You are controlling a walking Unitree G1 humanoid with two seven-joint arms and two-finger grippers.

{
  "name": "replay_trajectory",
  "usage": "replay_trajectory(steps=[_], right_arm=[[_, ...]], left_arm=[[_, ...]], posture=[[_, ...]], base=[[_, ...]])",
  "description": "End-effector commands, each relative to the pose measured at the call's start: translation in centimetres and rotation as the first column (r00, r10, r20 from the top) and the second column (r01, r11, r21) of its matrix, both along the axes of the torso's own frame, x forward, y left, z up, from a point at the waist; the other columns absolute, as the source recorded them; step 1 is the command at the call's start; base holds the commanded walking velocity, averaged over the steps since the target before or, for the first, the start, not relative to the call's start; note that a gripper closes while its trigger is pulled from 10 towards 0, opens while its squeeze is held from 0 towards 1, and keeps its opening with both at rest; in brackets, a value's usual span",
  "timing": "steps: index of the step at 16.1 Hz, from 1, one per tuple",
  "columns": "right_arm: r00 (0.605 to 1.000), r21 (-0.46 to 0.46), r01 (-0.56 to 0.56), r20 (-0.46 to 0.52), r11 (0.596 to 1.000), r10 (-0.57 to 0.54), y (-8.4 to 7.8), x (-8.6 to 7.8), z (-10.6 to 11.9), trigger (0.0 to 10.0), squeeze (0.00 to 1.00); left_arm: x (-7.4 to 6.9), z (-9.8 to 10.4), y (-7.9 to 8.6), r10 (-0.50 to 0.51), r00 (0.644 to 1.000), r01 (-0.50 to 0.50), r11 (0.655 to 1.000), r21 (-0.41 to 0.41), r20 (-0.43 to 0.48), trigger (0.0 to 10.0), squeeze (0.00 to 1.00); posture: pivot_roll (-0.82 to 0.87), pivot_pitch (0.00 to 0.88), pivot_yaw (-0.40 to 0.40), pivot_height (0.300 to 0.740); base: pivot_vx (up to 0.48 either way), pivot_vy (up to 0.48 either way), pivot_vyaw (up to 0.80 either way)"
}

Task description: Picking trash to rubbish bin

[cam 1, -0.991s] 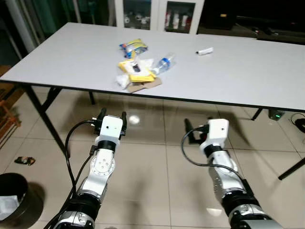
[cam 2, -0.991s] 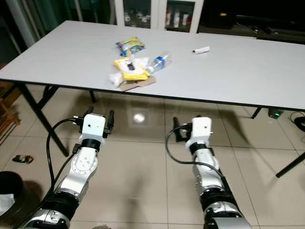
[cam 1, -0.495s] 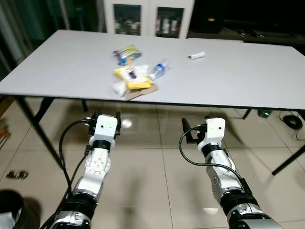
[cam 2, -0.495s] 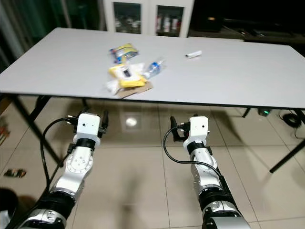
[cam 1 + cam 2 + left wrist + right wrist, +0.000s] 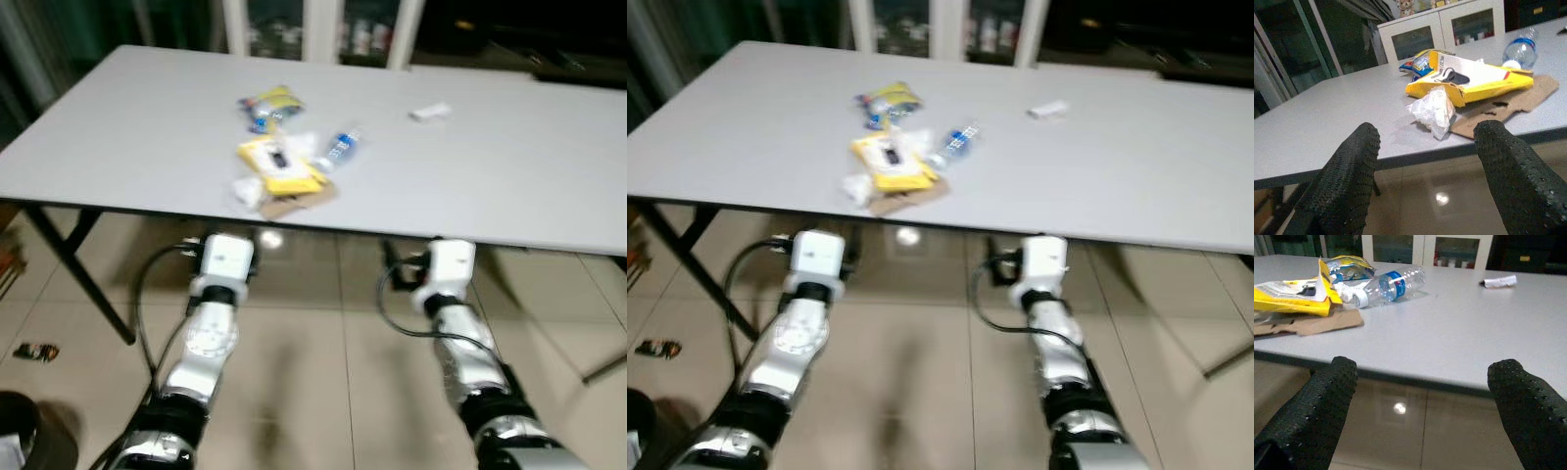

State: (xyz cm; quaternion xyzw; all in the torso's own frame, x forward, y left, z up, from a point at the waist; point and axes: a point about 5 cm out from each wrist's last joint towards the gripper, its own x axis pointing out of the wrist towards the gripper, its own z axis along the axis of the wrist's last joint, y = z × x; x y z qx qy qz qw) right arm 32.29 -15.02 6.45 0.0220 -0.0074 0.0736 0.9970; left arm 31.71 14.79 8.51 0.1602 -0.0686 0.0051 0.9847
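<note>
A big grey counter (image 5: 147, 127) stands in front of the robot, and the trash lies in a small heap on it, at about 11 o'clock from the robot and close to the near edge. In the heap a yellow packet (image 5: 277, 165) lies on a flat piece of brown cardboard (image 5: 299, 202). A crumpled white wrapper (image 5: 1433, 109) touches the packet's near end, at 7 o'clock from it. A clear plastic bottle (image 5: 1391, 284) with a blue label lies on its side just beside the packet, at 2 o'clock from it. A blue and yellow snack bag (image 5: 269, 102) lies a little farther back, at 12 o'clock from the packet. A small white tube (image 5: 430, 113) lies alone, well apart from the heap, at 1 o'clock from the robot.

The left gripper (image 5: 1425, 161) hangs just in front of the counter's near edge, a little above its top, and points at the heap. Its jaws are wide apart and hold nothing. The right gripper (image 5: 1422, 396) hangs in front of the edge too, at 3 o'clock from the left one, and its jaws are also wide apart and hold nothing.

A dark rubbish bin (image 5: 34, 441) stands on the tiled floor (image 5: 323, 392) at 8 o'clock from the robot, with a small dark scrap (image 5: 36, 350) lying on the floor near it
</note>
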Motion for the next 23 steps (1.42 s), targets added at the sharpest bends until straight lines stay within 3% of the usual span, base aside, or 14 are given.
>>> replay_trajectory(steps=[1, 19, 23], right_arm=[[1.000, 0.015, -0.011, -0.004, 1.000, 0.011, 0.5, 0.1, 0.1, 10.0, 0.00], [1.000, 0.017, -0.017, -0.013, 1.000, 0.017, 0.5, 0.0, -0.1, 10.0, 0.00], [0.991, 0.064, -0.132, 0.006, 0.989, 0.132, 0.9, 0.5, 0.9, 10.0, 0.00]], left_arm=[[0.2, 0.5, 0.8, 0.028, 1.000, -0.028, 1.000, 0.006, 0.013, 10.0, 0.00], [0.8, 2.2, 0.9, 0.041, 0.996, -0.040, 0.999, -0.010, 0.076, 10.0, 0.00], [0.8, 2.8, 0.6, 0.021, 0.995, -0.018, 0.999, -0.031, 0.094, 10.0, 0.00]], posture=[[0.03, 0.015, -0.049, 0.740], [0.03, 0.023, -0.050, 0.740], [0.02, 0.022, -0.050, 0.740]], base=[[0.458, 0.000, 0.00], [0.440, 0.000, 0.00], [0.000, 0.000, 0.00]])
